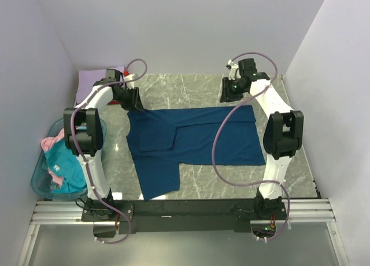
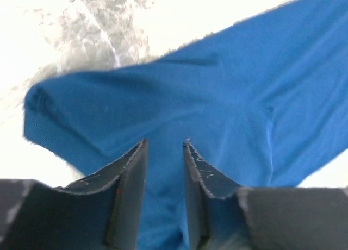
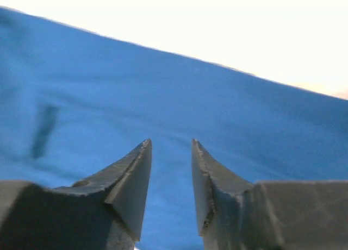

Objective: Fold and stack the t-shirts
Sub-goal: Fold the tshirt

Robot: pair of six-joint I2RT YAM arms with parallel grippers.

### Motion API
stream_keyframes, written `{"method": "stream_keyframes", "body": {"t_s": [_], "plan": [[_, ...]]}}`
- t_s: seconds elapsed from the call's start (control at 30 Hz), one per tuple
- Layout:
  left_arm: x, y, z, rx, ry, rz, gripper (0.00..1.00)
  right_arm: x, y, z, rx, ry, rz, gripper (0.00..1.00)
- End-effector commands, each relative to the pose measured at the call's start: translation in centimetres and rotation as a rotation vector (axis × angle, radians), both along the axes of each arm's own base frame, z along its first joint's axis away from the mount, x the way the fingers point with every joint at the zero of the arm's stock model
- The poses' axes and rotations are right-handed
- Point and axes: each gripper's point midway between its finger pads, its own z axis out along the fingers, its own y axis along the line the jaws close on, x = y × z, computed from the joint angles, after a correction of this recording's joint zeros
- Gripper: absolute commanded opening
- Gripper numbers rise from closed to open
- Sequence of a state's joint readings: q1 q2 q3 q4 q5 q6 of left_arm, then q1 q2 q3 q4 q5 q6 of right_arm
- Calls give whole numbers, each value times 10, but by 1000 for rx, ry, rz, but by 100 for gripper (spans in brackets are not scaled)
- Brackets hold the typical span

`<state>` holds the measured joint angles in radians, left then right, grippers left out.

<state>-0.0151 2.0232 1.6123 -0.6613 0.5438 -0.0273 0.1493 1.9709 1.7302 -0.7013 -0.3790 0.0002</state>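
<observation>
A dark blue t-shirt lies spread on the marble table, its left part folded over and one sleeve reaching toward the near edge. My left gripper hovers over the shirt's far left corner, jaws apart, nothing between them; the left wrist view shows blue cloth beneath the left gripper. My right gripper hangs over the far right corner, also open and empty, with blue cloth under the right gripper. A folded lavender t-shirt rests at the back left.
A translucent blue basket stands at the table's left edge, holding a teal shirt and a pink one. White walls close in on the sides and back. A black rail runs along the near edge.
</observation>
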Motion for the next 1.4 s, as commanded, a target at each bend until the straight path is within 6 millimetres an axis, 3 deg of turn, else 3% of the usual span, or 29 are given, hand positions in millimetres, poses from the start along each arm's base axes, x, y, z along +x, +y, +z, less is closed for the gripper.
{"method": "stream_keyframes", "body": {"t_s": [0.0,0.13,0.37,0.57,0.77,0.9,0.97,1.07,1.13,1.23,1.27,1.37], "plan": [[27,-4,3,27,-72,59,36,5,-49,-42,-222,70,16,40],[35,9,-19,92,-33,131,30,12,-77,-68,-322,122,-6,35],[29,29,-64,169,80,182,25,21,-114,-105,-499,154,-41,22],[28,55,-91,260,148,246,23,29,-139,-110,-604,159,-69,20],[38,45,-100,206,167,215,25,41,-156,-112,-652,141,-88,20],[54,24,-91,175,133,164,34,66,-166,-106,-707,88,-116,20],[64,19,-88,167,107,174,38,75,-171,-111,-729,76,-112,19],[76,16,-90,143,113,202,42,97,-174,-101,-748,19,-136,19],[86,12,-75,93,80,190,47,105,-174,-97,-752,-9,-144,20],[99,7,-34,38,-44,160,53,113,-170,-73,-723,-83,-152,28],[102,8,-8,35,-103,158,55,114,-163,-51,-682,-128,-144,30],[108,16,19,45,-177,149,59,109,-154,-21,-622,-182,-140,39]]}}
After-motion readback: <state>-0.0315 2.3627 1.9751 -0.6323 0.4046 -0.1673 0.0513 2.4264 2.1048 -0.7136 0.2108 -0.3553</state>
